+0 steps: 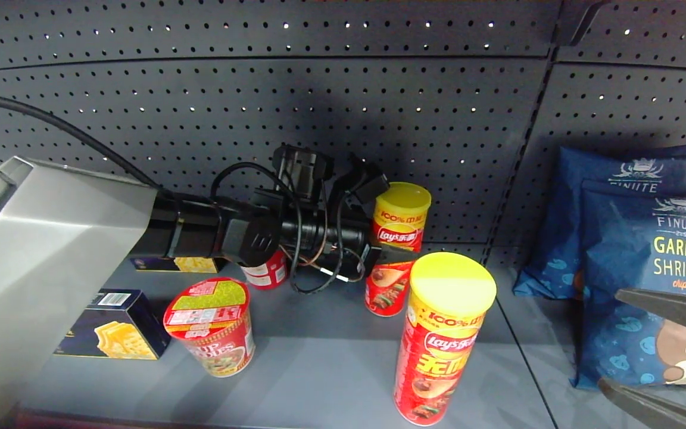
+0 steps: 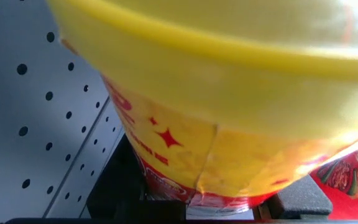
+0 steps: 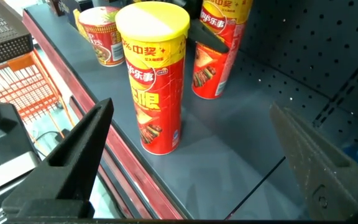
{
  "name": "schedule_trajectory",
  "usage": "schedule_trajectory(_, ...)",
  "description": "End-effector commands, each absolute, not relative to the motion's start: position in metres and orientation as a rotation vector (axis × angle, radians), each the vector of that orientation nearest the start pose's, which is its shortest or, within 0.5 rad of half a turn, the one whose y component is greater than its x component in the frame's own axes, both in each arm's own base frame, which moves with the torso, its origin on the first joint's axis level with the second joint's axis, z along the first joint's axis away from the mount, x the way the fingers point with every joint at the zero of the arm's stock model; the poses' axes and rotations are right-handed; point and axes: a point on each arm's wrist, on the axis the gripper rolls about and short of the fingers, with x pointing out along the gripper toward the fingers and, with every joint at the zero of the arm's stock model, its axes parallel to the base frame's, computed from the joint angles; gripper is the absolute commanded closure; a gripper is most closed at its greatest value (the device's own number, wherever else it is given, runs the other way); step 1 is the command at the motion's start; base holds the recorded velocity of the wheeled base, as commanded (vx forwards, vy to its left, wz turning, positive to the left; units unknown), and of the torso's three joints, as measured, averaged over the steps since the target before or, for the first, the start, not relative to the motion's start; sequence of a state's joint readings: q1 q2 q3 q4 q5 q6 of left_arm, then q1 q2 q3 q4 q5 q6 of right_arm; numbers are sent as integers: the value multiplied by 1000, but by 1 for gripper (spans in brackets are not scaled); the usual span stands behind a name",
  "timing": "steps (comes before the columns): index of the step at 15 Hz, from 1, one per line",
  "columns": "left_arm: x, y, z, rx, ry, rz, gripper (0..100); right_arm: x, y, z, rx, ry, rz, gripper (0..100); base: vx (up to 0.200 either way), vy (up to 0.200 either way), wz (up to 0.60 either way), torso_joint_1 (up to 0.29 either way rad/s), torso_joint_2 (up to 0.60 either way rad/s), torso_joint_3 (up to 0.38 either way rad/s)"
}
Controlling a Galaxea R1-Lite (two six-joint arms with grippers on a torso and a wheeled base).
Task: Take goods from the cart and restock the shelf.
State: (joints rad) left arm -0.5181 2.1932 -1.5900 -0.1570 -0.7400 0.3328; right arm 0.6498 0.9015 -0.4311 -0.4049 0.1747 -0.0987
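A red chips can with a yellow lid point(image 1: 401, 217) stands upright at the back of the grey shelf point(image 1: 319, 363). My left gripper point(image 1: 392, 255) is shut around its middle; one black finger crosses its front. The left wrist view looks up close at this can point(image 2: 229, 99). A second, identical chips can point(image 1: 443, 333) stands free nearer the shelf's front edge. My right gripper point(image 1: 658, 357) hangs open at the right, in front of the blue bags, holding nothing. From the right wrist, both fingers point(image 3: 73, 168) spread wide before the front can point(image 3: 154, 87), with the held can point(image 3: 219, 62) behind it.
A cup of noodles point(image 1: 212, 325) and a dark cracker box point(image 1: 114, 325) sit front left; another cup point(image 1: 265, 271) and box point(image 1: 179, 264) lie behind my left arm. Blue chip bags point(image 1: 646, 250) lean at the right. An orange cart point(image 3: 17, 81) stands below the shelf edge.
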Motion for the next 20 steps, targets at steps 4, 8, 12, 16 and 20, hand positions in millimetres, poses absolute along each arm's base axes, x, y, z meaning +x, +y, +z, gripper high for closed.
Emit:
schedule_trajectory(4, 385, -237, 160, 230, 270, -1301, 0, 82, 67, 216, -110, 26, 828, 0, 0, 0, 0, 0, 0, 0)
schedule_trajectory(8, 384, -237, 160, 230, 275, -1303, 0, 82, 68, 216, -111, 28, 829, 0, 0, 0, 0, 0, 0, 0)
schedule_trajectory(12, 377, -230, 166, 231, 275, -1298, 0, 82, 68, 215, -110, 33, 829, 0, 0, 0, 0, 0, 0, 0)
schedule_trajectory(16, 358, -192, 185, 220, 280, -1253, 0, 83, 67, 211, -111, 57, 823, 0, 0, 0, 0, 0, 0, 0)
schedule_trajectory(20, 336, -169, 195, 218, 285, -1237, 0, 92, 73, 208, -120, 97, 816, 0, 0, 0, 0, 0, 0, 0)
